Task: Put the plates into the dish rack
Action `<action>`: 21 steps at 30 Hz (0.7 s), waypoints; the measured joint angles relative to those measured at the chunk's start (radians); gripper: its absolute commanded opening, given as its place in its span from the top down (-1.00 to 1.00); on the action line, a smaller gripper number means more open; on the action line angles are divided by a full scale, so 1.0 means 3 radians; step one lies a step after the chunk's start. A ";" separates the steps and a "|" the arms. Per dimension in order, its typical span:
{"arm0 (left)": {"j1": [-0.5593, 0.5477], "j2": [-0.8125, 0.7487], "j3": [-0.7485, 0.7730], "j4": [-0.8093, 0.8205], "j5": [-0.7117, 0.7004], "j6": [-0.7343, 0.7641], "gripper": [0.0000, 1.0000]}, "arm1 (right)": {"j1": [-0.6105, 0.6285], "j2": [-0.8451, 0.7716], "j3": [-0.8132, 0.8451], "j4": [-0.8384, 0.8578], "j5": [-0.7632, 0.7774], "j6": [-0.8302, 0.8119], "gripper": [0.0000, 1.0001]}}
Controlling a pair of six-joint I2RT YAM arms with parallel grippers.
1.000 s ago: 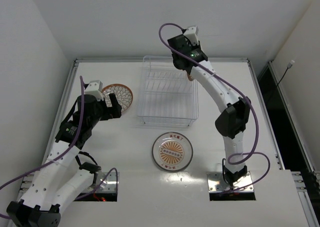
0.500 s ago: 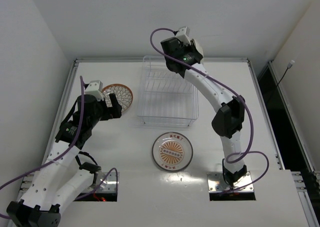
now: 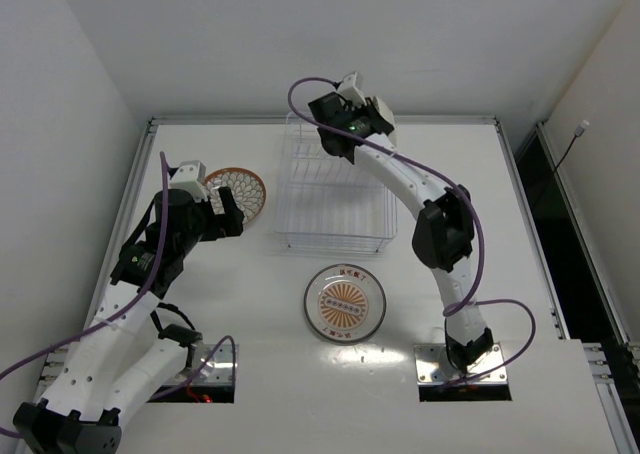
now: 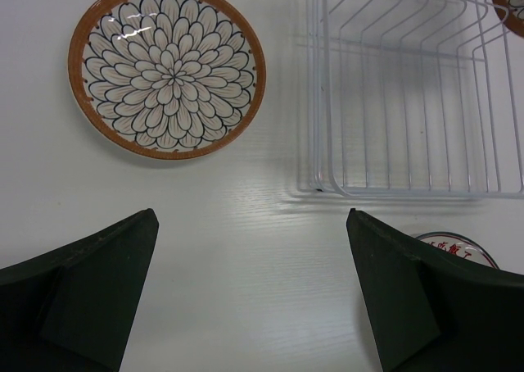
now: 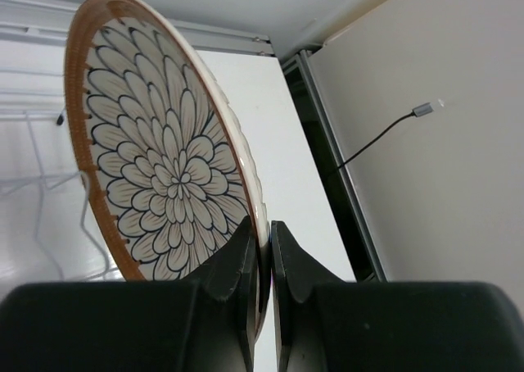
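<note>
While the right gripper (image 5: 262, 234) hangs above the far side of the dish rack (image 3: 335, 242), close to the far edge of the desk (image 3: 480, 224), its two fingers are pressed in on the lower rim of an orange-rimmed plate (image 5: 164, 159) with a dark petal pattern. That plate stands on edge in the grip, tilted a little, with its patterned face turned toward the wrist camera and the rack's wires visible below and behind it. The rack sits in the middle of the desk, nearer the far edge than the near one. A second plate (image 4: 166, 69) with the same orange rim and petal pattern lies flat, face up, toward the left edge of the desk, near the rack's left side but apart from it. The left gripper (image 4: 251, 216) hovers above the bare desk on the near side of this plate, its fingers spread wide and holding nothing. A third plate (image 3: 346, 303), with an orange sunburst centre, lies flat between the rack and the near edge of the desk, roughly midway between the two arm bases and clear of the rack's near wall.
</note>
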 measured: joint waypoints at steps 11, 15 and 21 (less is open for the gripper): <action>0.0000 0.0000 0.0000 0.0000 0.0001 0.0000 -1.00 | 0.0104 0.0088 -0.0062 -0.0150 0.0045 0.0404 0.77; 0.0000 0.0000 0.0000 0.0000 0.0001 0.0000 -1.00 | 0.0154 0.0090 -0.0116 -0.0253 -0.0018 0.0623 0.56; 0.0000 0.0000 0.0000 0.0000 0.0001 0.0000 -1.00 | 0.0220 0.0090 -0.0179 -0.0416 -0.0177 0.0899 0.46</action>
